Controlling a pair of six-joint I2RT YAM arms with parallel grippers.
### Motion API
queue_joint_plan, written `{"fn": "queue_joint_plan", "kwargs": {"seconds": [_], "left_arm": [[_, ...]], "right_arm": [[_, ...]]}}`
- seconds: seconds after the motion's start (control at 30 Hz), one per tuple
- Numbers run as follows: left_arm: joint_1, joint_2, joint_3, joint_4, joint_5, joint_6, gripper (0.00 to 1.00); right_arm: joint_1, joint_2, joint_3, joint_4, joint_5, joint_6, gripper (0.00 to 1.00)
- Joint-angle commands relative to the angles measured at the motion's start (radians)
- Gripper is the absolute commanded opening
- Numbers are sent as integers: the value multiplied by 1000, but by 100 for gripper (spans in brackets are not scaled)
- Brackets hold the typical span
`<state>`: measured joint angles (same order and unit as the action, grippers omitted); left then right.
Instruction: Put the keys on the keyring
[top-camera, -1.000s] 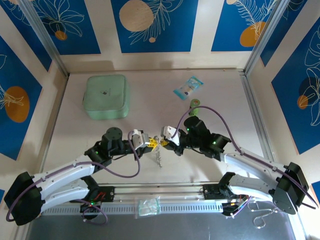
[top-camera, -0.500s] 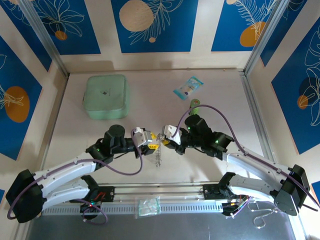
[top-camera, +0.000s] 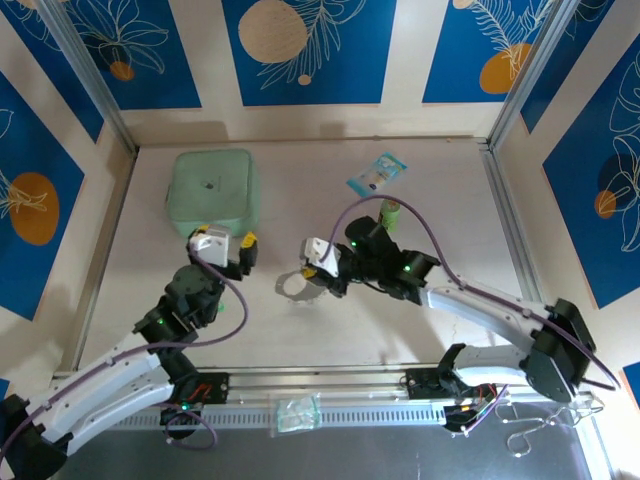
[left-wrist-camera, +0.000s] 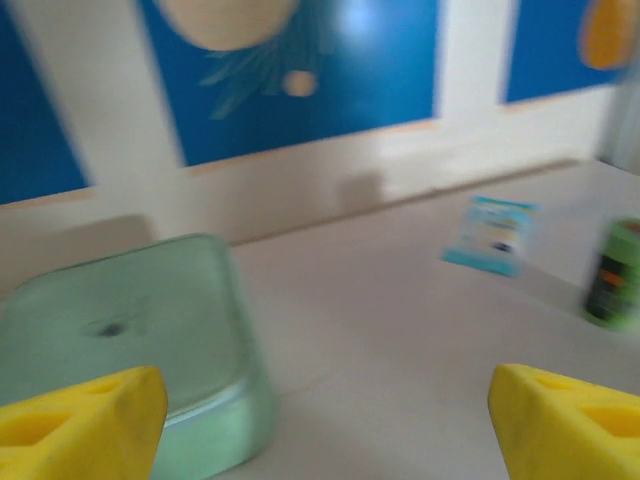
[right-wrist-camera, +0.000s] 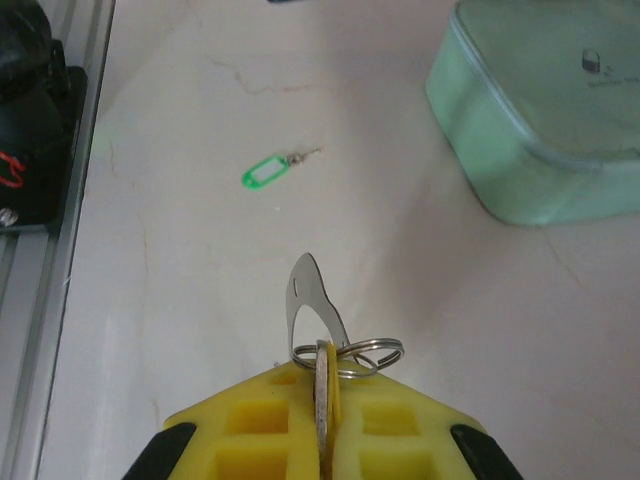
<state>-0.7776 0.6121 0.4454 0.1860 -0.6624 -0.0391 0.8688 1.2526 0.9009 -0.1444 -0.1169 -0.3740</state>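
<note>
Top external: right pincer (top-camera: 315, 275) clamps keyring (top-camera: 292, 288) mid-table; bare tabletop (top-camera: 300, 215) surrounds it.

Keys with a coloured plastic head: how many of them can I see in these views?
1. A green-headed key lies on the table, ahead of the right end effector. That end effector is shut on the keyring; another key may be hidden between its fingers.

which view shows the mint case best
Top external: nearly the whole case shows from above, sharp, with its outline plain. The left wrist view gives a blurred part of it at lower left. The right wrist view catches one end at upper right.
</note>
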Motion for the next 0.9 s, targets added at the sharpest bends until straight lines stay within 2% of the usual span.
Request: {"fn": "queue_joint_plan", "kwargs": {"seconds": [0.0,0.23,0.47,0.7,0.87], "left_arm": [[10,-58,-10,-56,-212,-68,81],[11,-98,-2,-123,-186,-63,82],[11,-103,-4,-141,-144,-50,84],[13,-68,-11,-110,-90,-45,85],[13,-21,4,-80,-61,-50,85]], "right_arm": [[2,85,94,152,-35,-28,4],[-21,299,254,181,-58,-109,4],[-12,306,152,137,-70,-171,4],[-11,188,22,-93,49,-226,5],[-6,196,64,-402,104,-254,5]]}}
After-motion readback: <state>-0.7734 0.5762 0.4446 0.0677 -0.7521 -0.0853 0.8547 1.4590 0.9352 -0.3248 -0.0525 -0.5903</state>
